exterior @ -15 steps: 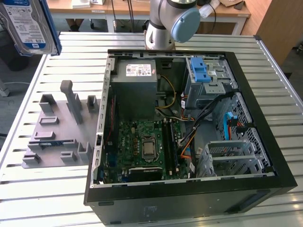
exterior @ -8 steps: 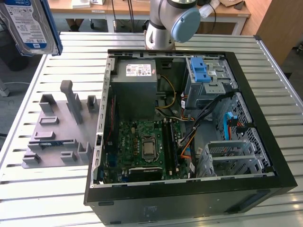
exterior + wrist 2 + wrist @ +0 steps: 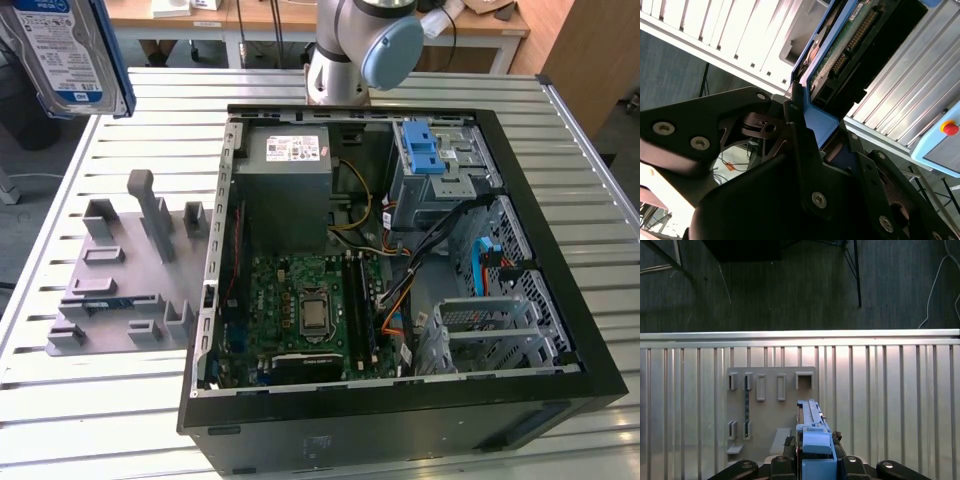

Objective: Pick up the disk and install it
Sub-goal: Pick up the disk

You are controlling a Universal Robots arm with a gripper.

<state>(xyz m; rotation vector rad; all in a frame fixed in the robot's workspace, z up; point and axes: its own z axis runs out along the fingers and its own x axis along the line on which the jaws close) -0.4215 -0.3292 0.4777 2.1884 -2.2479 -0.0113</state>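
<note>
Your claw (image 3: pixel 822 132) is closed on the flat silver metal disk (image 3: pixel 65 55), the one with the blue-and-white label and the blue plastic carrier frame. In the second wrist view its black fingers (image 3: pixel 795 125) pinch that blue frame from both sides, with the disk's connector edge pointing away from the claw.

The pick-up looks done. The disk hangs in the air, well clear of the open black computer case (image 3: pixel 560 330) and out past the case's side at the exterior view's left. In the first wrist view it sits above the grey plastic fixture plate (image 3: pixel 771 415). That plate lies on the slatted metal table (image 3: pixel 100 400) just beside the case on the same side, and its slots carry no disk.

Installation is not yet done. The disk is nowhere inside the case, and the silver perforated drive cage (image 3: pixel 500 325) in the case's corner appears unfilled.
</note>
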